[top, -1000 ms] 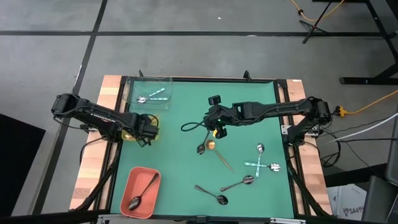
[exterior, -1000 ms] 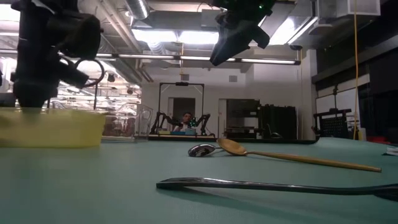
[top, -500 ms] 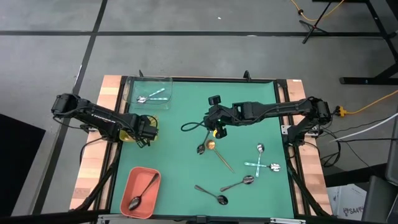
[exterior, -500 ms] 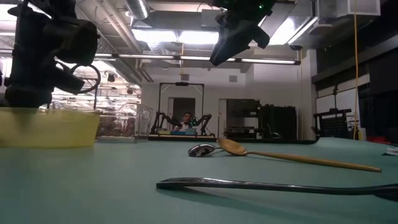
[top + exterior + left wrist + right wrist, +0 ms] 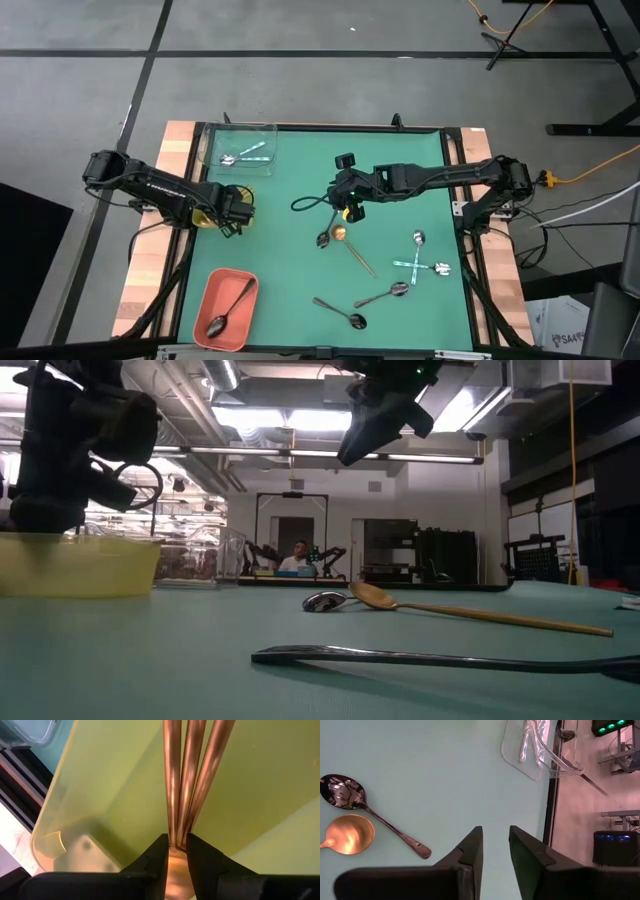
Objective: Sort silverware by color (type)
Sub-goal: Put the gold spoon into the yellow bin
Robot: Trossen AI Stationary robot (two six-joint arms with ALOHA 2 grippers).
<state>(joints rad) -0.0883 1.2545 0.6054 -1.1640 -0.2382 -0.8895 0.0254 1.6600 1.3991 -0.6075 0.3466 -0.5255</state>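
The copper spoons (image 5: pixel 186 775) are what I am dealing with on the left: their handles lie side by side in the yellow tray (image 5: pixel 100 795), which is where that colour belongs. My left gripper (image 5: pixel 174 851) sits low over them with its fingers a little apart, a handle end between the tips; I judge this a release, though I cannot tell if the fingers touch the metal.

The silver spoons (image 5: pixel 244 155) lie in the clear tray (image 5: pixel 240 150) at the far left corner, and a dark spoon (image 5: pixel 232 306) lies in the orange tray (image 5: pixel 222 309) at the near left.

The unsorted spoons are scattered on the green mat (image 5: pixel 300 260). A copper spoon (image 5: pixel 346 834) lies bowl to bowl with a dark one (image 5: pixel 370 817) near the middle. My right gripper (image 5: pixel 495 845) hangs above that pair, fingers slightly apart and empty, placed there, I judge, to go for one of them.
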